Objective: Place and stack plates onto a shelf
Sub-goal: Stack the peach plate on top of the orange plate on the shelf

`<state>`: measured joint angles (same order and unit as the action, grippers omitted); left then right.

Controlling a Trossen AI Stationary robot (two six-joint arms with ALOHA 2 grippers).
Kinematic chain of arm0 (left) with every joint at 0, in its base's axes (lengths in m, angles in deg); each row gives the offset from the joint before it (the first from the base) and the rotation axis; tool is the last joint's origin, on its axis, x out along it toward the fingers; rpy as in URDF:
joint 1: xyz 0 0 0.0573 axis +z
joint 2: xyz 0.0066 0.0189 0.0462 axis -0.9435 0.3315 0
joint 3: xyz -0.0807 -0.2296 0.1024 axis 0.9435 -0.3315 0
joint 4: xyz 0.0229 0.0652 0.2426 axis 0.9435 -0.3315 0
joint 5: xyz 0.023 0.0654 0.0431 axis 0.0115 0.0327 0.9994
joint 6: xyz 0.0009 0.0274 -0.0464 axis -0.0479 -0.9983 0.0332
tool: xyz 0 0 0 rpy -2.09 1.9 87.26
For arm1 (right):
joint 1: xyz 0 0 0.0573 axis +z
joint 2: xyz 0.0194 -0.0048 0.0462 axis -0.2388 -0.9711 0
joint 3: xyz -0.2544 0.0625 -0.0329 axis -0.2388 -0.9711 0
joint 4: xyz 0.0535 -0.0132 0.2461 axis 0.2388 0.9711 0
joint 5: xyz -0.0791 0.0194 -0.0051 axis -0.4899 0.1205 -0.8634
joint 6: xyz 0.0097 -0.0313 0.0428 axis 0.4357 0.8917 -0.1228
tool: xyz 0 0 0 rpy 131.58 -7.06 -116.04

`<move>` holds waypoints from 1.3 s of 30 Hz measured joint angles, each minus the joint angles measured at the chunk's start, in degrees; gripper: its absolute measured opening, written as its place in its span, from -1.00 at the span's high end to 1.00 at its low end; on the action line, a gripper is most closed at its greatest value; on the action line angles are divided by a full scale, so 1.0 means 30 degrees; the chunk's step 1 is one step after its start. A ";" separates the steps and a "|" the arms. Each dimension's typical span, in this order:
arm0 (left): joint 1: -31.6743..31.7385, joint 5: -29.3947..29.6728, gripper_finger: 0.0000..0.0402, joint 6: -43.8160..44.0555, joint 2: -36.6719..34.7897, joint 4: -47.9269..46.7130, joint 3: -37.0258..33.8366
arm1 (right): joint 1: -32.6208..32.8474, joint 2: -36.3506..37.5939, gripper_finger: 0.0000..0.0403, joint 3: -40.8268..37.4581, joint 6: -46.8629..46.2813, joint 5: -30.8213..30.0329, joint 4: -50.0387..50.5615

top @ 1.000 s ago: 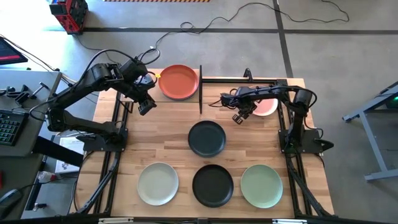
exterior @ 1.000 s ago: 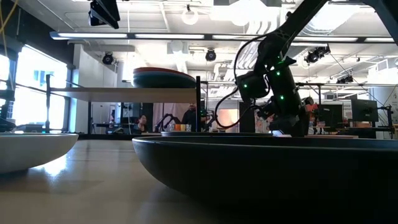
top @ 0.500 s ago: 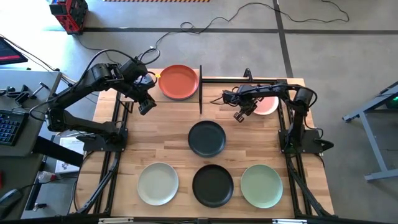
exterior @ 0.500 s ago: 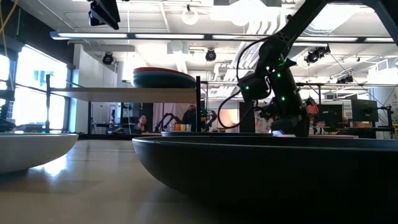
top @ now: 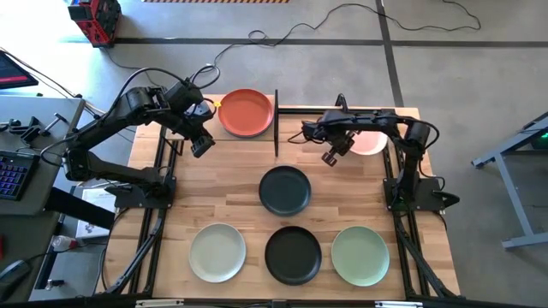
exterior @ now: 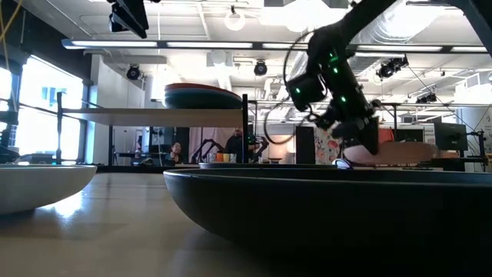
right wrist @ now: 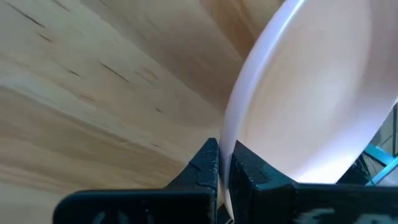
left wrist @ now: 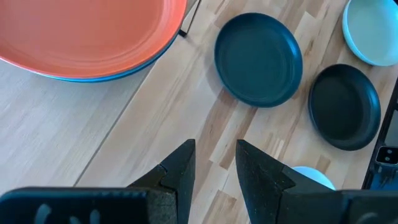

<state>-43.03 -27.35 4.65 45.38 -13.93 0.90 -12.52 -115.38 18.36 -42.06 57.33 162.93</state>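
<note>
Up comes the pink plate — right gripper now pinched on its rim, just right of the shelf. Thin edge grip — a swing could slip it. Left gripper hangs parted beside the orange-red plate.

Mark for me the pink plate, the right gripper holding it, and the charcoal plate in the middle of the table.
pink plate [right wrist: 311,106], right wrist view, on its inner face.
right gripper [right wrist: 224,163], right wrist view, between the fingertips pinching the plate's rim.
charcoal plate [top: 285,189], high view, on its centre.
</note>
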 joint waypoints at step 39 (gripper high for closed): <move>0.0000 0.1329 0.48 0.4379 0.0007 -0.0307 0.0000 | 0.7569 0.0149 1.00 1.7383 0.2461 -0.2072 0.4357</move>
<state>-43.03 -23.36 17.79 45.40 -14.85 0.90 10.19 -114.93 70.50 -34.68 51.11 176.00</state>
